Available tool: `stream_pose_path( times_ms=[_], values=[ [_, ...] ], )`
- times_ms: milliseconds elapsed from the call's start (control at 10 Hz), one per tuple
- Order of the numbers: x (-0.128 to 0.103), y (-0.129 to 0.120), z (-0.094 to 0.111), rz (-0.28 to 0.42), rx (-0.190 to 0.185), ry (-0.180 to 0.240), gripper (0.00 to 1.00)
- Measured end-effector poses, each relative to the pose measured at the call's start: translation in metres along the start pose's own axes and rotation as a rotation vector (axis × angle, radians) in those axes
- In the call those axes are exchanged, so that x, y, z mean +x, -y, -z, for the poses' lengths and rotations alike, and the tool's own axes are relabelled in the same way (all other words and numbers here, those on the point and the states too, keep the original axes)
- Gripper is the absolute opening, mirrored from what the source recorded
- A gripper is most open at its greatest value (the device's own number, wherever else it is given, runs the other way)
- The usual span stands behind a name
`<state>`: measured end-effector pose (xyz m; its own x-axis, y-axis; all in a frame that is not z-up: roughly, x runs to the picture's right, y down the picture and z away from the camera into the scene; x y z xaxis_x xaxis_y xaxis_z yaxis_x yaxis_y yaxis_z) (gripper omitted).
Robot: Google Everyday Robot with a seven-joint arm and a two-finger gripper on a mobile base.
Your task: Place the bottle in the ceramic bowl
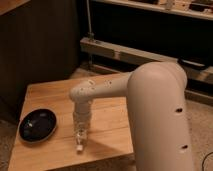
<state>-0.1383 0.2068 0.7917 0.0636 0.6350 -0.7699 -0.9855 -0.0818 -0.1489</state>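
A shallow glossy black ceramic bowl (37, 125) sits on the left part of a small wooden table (50, 95). The bottle (79, 144) is small and clear, and its white cap points toward the table's front edge. It rests on the wood to the right of the bowl, a short gap away. My gripper (80, 135) reaches straight down from the white arm and sits right on the bottle's upper end, hiding much of it. Whether it has hold of the bottle does not show.
My bulky white arm (160, 115) fills the right side and covers the table's right edge. A dark wall panel and a low metal shelf rail (125, 52) stand behind the table. Speckled floor lies around it.
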Motion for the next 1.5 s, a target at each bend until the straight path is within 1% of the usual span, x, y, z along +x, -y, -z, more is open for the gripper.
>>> stream_pose_path(
  times_ms=[100, 200, 300, 400, 500, 600, 700, 800, 900, 1100, 1200, 1300, 1400, 1500],
  values=[
    [0.0, 0.0, 0.0, 0.0, 0.0, 0.0, 0.47],
    [0.0, 0.0, 0.0, -0.001, 0.001, 0.0, 0.51],
    [0.0, 0.002, 0.0, -0.005, 0.007, 0.008, 0.49],
    [0.001, 0.004, -0.001, -0.01, 0.005, 0.018, 0.44],
    [0.002, 0.01, -0.002, -0.016, 0.01, 0.029, 0.32],
    [0.003, 0.012, -0.001, -0.015, 0.016, 0.044, 0.22],
    [0.006, 0.013, 0.004, -0.014, 0.024, 0.059, 0.13],
    [0.013, 0.01, 0.013, -0.012, 0.024, 0.08, 0.05],
    [0.022, 0.004, 0.028, -0.003, 0.027, 0.106, 0.0],
    [0.044, -0.012, 0.069, 0.029, 0.04, 0.161, 0.0],
    [0.054, -0.024, 0.094, 0.052, 0.046, 0.187, 0.0],
    [0.058, -0.035, 0.112, 0.077, 0.05, 0.207, 0.0],
    [0.06, -0.054, 0.132, 0.118, 0.054, 0.231, 0.0],
    [0.055, -0.077, 0.145, 0.158, 0.056, 0.245, 0.0]
  ],
)
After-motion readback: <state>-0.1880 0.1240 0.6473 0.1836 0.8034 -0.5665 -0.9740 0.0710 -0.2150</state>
